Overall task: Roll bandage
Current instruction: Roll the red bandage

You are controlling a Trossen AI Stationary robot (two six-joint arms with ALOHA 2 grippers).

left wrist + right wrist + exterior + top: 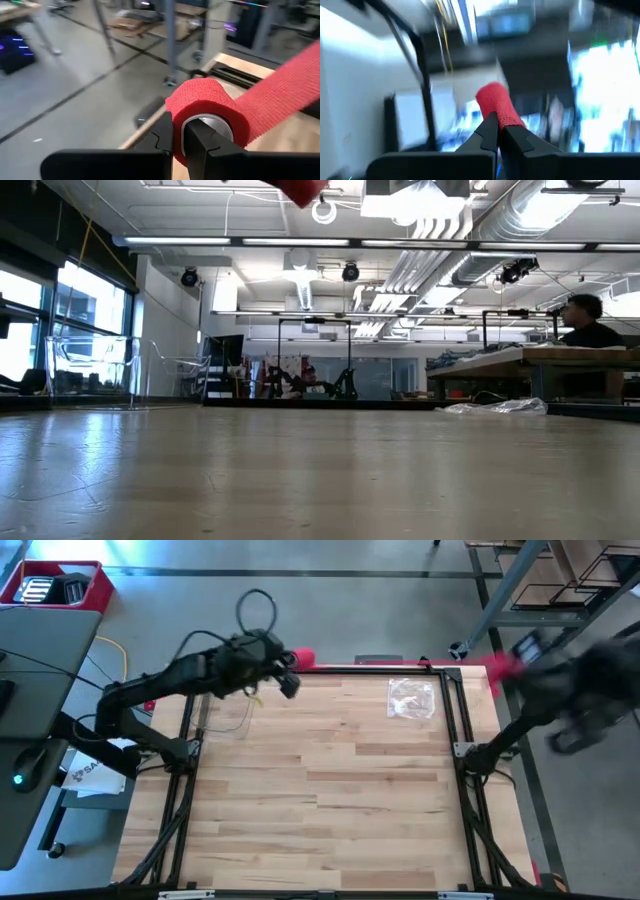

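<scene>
1. While both arms hold off the table's far edge, the left tool (179,142) sits pinched together on the bandage (210,112), its fingers (202,140) nipping the wall of a small red roll wound round a pale core.
2. From that roll the free strip runs out taut toward the right arm. Seen from above, the bandage (400,664) is a straight red line along the far rail of the table (330,800), so its long axis runs side to side between the two arms.
3. Right tool (498,131): closed tight on the other end of the bandage (497,107), a short red stub standing up out of the fingers. The arm is beyond the table's far right corner, blurred.
4. Judgement: rolling turns on this line. The left tool carries the roll and is the nearer one to it; the strip must feed square to the roll's axis, with the right end keeping tension.
5. Clear plastic bag (411,699) lies on the table near the far right, just under the strip's line and apart from it.
</scene>
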